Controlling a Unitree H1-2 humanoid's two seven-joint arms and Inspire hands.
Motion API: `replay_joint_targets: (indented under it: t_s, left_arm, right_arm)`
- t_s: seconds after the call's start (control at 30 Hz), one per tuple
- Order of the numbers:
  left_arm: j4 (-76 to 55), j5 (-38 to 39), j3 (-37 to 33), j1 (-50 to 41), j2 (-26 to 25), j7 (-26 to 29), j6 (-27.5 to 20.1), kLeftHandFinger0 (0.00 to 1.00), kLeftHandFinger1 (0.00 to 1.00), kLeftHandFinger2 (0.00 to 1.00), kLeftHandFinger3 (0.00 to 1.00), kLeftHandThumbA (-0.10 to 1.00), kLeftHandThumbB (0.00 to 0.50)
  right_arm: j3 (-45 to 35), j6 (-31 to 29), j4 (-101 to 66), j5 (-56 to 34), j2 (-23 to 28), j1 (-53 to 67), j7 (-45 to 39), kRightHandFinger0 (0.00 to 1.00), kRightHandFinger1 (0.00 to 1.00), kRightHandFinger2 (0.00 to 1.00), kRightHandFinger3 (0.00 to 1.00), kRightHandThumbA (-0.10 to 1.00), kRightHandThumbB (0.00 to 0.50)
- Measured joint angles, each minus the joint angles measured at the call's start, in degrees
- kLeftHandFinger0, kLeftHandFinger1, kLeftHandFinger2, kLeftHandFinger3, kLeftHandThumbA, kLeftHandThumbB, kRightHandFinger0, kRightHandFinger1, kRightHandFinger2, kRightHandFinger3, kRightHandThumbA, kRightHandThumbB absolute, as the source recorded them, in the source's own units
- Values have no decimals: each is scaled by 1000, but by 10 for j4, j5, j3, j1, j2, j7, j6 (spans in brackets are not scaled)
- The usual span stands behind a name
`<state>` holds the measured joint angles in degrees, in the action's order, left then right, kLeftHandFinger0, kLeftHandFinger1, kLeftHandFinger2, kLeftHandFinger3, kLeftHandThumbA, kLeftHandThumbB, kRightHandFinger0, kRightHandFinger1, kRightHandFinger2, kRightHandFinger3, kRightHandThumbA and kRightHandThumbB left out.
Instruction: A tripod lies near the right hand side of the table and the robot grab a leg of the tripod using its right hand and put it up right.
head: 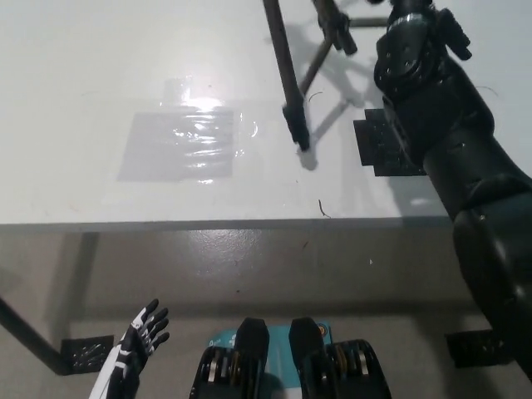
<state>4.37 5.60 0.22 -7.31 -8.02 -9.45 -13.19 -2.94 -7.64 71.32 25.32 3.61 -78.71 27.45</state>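
Note:
The tripod [287,79] now stands nearly upright on the white table [100,75], its head out of the picture above. One dark leg slants down to a foot [299,137] resting on the table top; a second leg [334,27] and a third [453,35] show near the top edge. My black right hand [409,8] is at the top edge, mostly cut off, closed on a tripod leg, with the arm [449,141] reaching up from the bottom right. My white left hand [137,345] hangs open at the lower left, below table height.
A black flat plate [378,148] lies on the table just right of the tripod's foot. A glossy clear patch [183,141] sits left of the foot. The table's front edge [208,223] crosses the picture; floor lies below it.

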Motion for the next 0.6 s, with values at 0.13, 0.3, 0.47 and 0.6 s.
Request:
replay_joint_targets:
  t_s: [0.13,0.3,0.47,0.6]
  left_arm:
    - [0,0,0,0,0,-1,-2,1000,1000,1000,1000,1000,252]
    - [0,0,1,-1,1,-1,-2,1000,1000,1000,1000,1000,268]
    - [1,1,1,-6,2,-1,-3,1000,1000,1000,1000,1000,250]
    - [9,1,2,-9,4,-1,-9,1000,1000,1000,1000,1000,258]
  right_arm:
    - [-15,-19,-16,-22,-9,0,23,0,87,527,610,-100,113]
    - [-18,-48,-9,-37,-35,17,55,0,42,462,528,-100,122]
    - [-12,-73,17,-43,-66,65,79,0,23,441,506,-100,104]
    - [-4,-96,30,-47,-87,107,94,0,126,583,602,-100,121]
